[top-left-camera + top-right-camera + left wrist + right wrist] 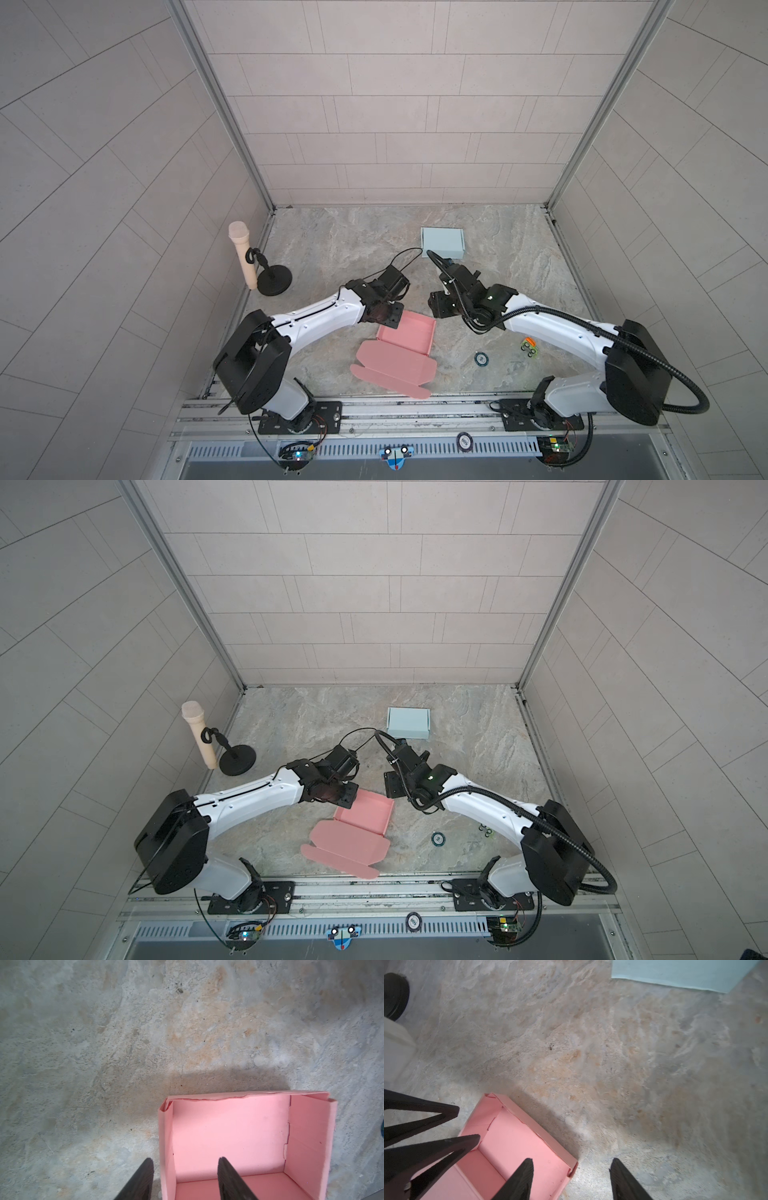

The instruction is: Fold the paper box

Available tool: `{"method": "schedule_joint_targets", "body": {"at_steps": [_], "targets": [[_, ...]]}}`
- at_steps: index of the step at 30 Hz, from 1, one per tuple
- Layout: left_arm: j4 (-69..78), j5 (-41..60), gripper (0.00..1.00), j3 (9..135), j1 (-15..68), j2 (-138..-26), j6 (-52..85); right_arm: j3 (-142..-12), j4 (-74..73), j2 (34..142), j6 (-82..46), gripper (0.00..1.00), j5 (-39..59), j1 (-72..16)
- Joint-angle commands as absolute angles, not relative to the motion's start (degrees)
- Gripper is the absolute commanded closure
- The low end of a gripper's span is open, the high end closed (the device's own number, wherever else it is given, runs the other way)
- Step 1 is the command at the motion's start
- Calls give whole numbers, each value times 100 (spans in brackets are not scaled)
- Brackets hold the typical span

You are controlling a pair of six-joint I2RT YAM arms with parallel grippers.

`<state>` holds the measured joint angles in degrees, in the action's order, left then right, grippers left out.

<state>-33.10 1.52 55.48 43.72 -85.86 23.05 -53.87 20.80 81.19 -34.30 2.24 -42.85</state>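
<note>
Straddling side wall of pink paper box (228,1136), left hand (185,1158) released: one finger inside tray, other outside over counter (83,1043). Right hand (572,1159) also spread, grasping nothing, box corner between its fingers. Lid panel (395,368) lying flat, unfolded, behind both hands toward arm bases.

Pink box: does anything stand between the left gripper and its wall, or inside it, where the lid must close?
Nothing visible does. The left gripper is open, its fingers on either side of a wall of the box. The box holds nothing; the right gripper, open, hangs over one corner.
</note>
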Motion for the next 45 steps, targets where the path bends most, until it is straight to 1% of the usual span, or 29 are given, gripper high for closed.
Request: {"method": "schedule_joint_targets", "body": {"at_steps": [1,7,13,15,20,25,29,34,43,45], "targets": [[-3513,238,46,5459,4284,-8115,2307,-5718,1931,8425,-3002,38,581,-4388],[-3689,738,43,4850,3832,-7037,2424,-6331,1978,9219,-2347,37,1027,-4547],[-3798,1305,35,4182,2928,-5970,2399,-6995,2489,10040,-1853,36,880,-4570],[-3762,1524,33,4022,2497,-5716,2399,-7214,2711,10256,-1708,36,843,-4579],[-3793,1597,32,4063,2227,-5559,2319,-7415,2980,10481,-1471,36,885,-4605],[-3759,1591,33,4276,2172,-5627,2285,-7656,3331,10761,-1304,39,714,-4647],[-3751,1549,34,4376,2121,-5616,2286,-7731,3390,10881,-1237,40,755,-4658],[-3781,1555,34,4374,1925,-5530,2232,-7822,3471,11090,-1191,45,773,-4693],[-3904,1642,35,4401,1601,-5362,2120,-7781,3526,11124,-1203,65,487,-4711],[-3925,1658,35,4420,1599,-5383,2101,-7731,3494,11056,-1223,68,443,-4711]]}}
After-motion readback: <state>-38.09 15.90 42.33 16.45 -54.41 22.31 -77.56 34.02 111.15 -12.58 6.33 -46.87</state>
